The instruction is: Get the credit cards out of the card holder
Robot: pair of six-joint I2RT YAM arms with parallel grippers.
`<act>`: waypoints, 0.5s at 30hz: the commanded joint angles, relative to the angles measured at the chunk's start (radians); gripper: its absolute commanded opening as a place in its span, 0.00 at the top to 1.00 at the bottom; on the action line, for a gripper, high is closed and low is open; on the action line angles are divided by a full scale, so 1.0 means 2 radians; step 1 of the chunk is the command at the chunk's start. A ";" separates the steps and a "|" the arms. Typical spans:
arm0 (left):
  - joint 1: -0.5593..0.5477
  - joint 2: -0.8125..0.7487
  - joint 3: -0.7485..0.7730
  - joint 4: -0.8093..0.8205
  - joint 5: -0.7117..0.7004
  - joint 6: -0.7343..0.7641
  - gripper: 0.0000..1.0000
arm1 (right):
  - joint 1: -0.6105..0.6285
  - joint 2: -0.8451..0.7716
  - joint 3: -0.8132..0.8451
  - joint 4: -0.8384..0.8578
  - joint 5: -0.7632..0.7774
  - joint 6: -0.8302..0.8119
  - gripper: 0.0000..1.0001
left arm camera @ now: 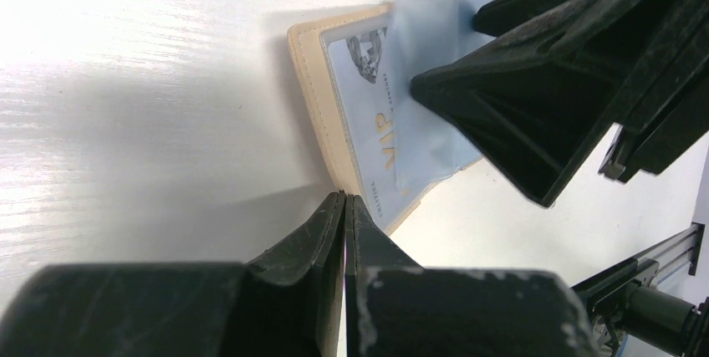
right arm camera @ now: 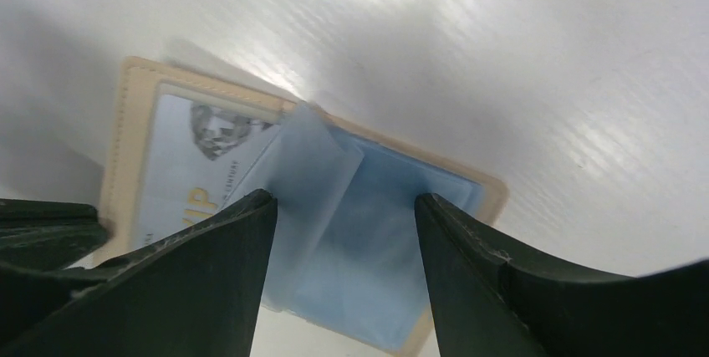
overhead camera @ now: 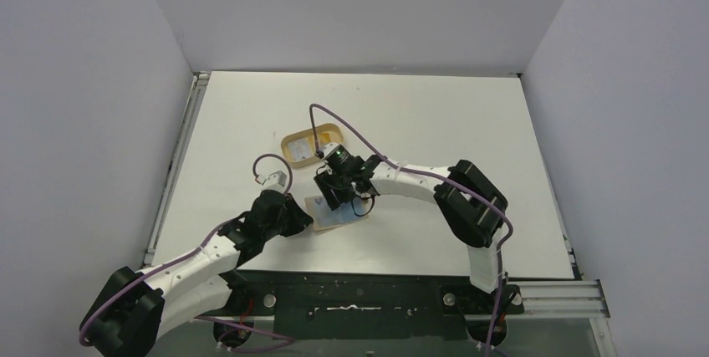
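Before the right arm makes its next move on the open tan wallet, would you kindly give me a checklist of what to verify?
1. Tan leather-like bifold card holder lies open on the white table: ok.
2. Light blue card printed VIP visible in its pocket: ok.
3. Right gripper open, fingers either side of the raised translucent blue flap: ok.
4. Card gripped: not ok, no card is held.
5. Left gripper shut, tips at the holder's edge; whether it pins the holder: cannot tell.
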 commanded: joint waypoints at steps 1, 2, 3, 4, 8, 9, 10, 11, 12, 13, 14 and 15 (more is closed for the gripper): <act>0.004 -0.007 0.006 0.023 0.007 -0.002 1.00 | -0.026 -0.031 -0.011 -0.038 0.048 -0.029 0.37; 0.004 -0.007 0.006 0.023 0.007 -0.002 1.00 | -0.034 -0.035 -0.013 -0.042 0.051 -0.034 0.36; 0.004 -0.007 0.007 0.023 0.007 -0.002 1.00 | -0.039 -0.039 -0.015 -0.045 0.055 -0.039 0.36; 0.005 -0.006 0.006 0.024 0.007 -0.002 1.00 | -0.046 -0.043 -0.017 -0.049 0.058 -0.044 0.36; 0.005 -0.004 0.006 0.023 0.007 -0.002 1.00 | -0.064 -0.061 -0.023 -0.073 0.087 -0.068 0.35; 0.005 -0.003 0.006 0.024 0.007 -0.002 1.00 | -0.067 -0.067 -0.022 -0.079 0.097 -0.075 0.35; 0.006 -0.002 0.006 0.024 0.006 -0.002 1.00 | -0.071 -0.074 -0.020 -0.086 0.108 -0.081 0.35; 0.006 -0.001 0.006 0.023 0.006 -0.001 1.00 | -0.074 -0.082 -0.017 -0.093 0.117 -0.086 0.34; 0.006 0.000 0.006 0.023 0.006 -0.001 1.00 | -0.079 -0.091 -0.012 -0.100 0.125 -0.090 0.34; 0.006 0.001 0.006 0.023 0.006 -0.001 1.00 | -0.082 -0.100 -0.005 -0.108 0.135 -0.094 0.34; 0.006 0.002 0.007 0.022 0.005 -0.001 1.00 | -0.084 -0.108 0.003 -0.115 0.139 -0.097 0.33; 0.006 0.004 0.007 0.021 0.005 0.000 1.00 | -0.084 -0.118 0.013 -0.122 0.147 -0.101 0.33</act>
